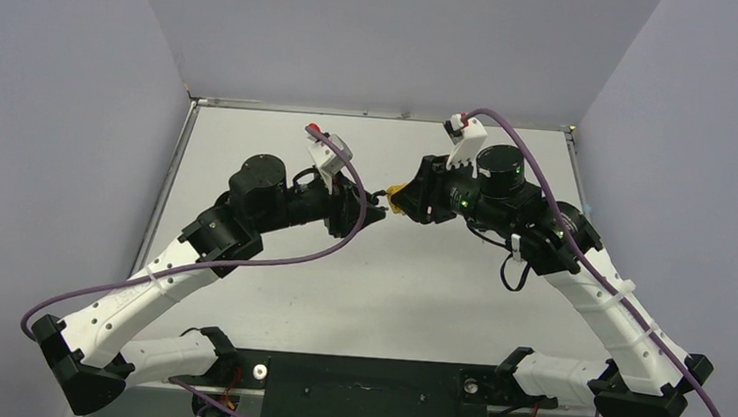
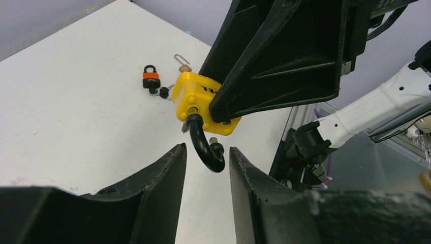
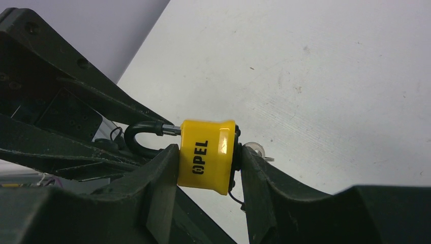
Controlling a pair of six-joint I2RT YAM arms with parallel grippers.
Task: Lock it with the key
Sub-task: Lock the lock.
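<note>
My right gripper point(image 3: 208, 149) is shut on a yellow padlock point(image 3: 213, 137) marked "OPEL" and holds it above the table point(image 1: 281, 144). The padlock's black shackle point(image 2: 203, 147) is open, with its free end out of the body. A silver key point(image 3: 252, 149) sticks out of the padlock's far end, against my right finger. My left gripper point(image 2: 206, 150) is partly open, its jaws standing on either side of the shackle tip without touching it. In the top view the two grippers point(image 1: 377, 212) point(image 1: 407, 199) meet at mid-table around the padlock point(image 1: 397, 196).
A small orange-and-black padlock point(image 2: 150, 79) with black-headed keys point(image 2: 162, 92) lies on the white table behind the yellow one. A thin wire loop point(image 2: 180, 57) shows by the yellow padlock's far end. Grey walls enclose the table on three sides.
</note>
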